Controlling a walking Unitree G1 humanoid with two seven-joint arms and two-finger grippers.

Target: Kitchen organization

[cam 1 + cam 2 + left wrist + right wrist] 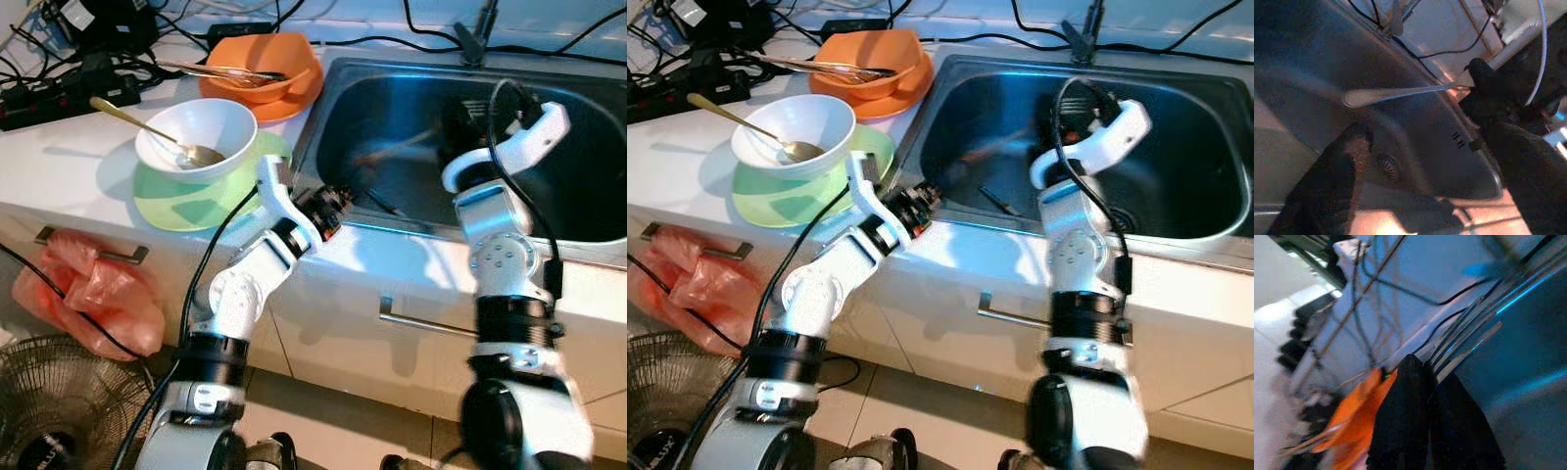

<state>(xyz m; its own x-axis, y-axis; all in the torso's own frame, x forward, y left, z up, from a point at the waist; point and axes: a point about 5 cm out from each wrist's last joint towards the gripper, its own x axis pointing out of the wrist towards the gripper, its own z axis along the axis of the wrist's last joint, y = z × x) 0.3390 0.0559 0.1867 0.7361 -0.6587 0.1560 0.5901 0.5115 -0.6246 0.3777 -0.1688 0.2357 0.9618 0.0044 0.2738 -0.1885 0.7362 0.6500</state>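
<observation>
Right gripper [1430, 382] closed on a utensil [1469, 352] above the sink [588, 245], left gripper [1415, 161] spread wide at the sink's near rim, white bowl [196, 132] with spoon [147, 127] on green plate [167, 201].

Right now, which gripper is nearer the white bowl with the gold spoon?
Left. The left gripper sits at the sink's near-left rim, just beside the white bowl. The right gripper is above the sink, farther off.
</observation>
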